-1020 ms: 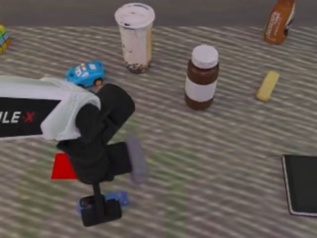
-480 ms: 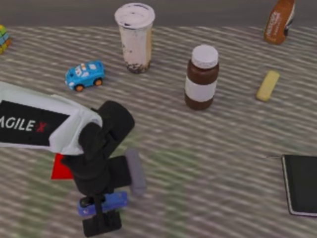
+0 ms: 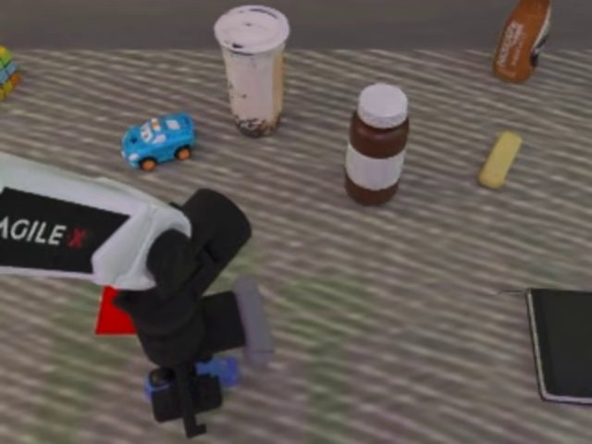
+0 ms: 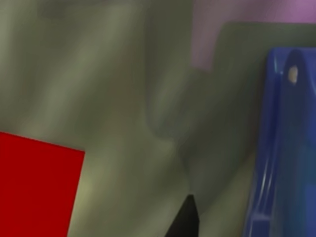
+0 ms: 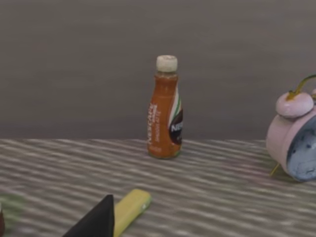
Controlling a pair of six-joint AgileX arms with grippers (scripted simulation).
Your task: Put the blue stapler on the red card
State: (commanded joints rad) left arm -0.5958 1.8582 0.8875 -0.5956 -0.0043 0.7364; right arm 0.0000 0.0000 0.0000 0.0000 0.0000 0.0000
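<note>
- Blue stapler (image 3: 215, 372) lies on the table near the front-left, mostly hidden under the left gripper (image 3: 188, 398); in the left wrist view the stapler (image 4: 289, 148) fills one edge, very close.
- The left gripper sits right over the stapler; whether its fingers are spread or pinching it cannot be told.
- Red card (image 3: 115, 313) lies flat at about 10 o'clock from the stapler, near but apart, half covered by the left arm; the card (image 4: 34, 185) also shows in the left wrist view.
- Toy car (image 3: 159, 140) stands well beyond the card, at 12 o'clock from it.
- Cup (image 3: 252, 69) and jar (image 3: 376, 143) stand upright further back, at about 1 o'clock from the stapler.
- Yellow bar (image 3: 500, 159), bottle (image 3: 523, 39) and notebook (image 3: 562, 344) sit on the right side.
- Right gripper is out of the top view; its wrist view shows the bottle (image 5: 165, 108) and a pink clock (image 5: 295, 140).
</note>
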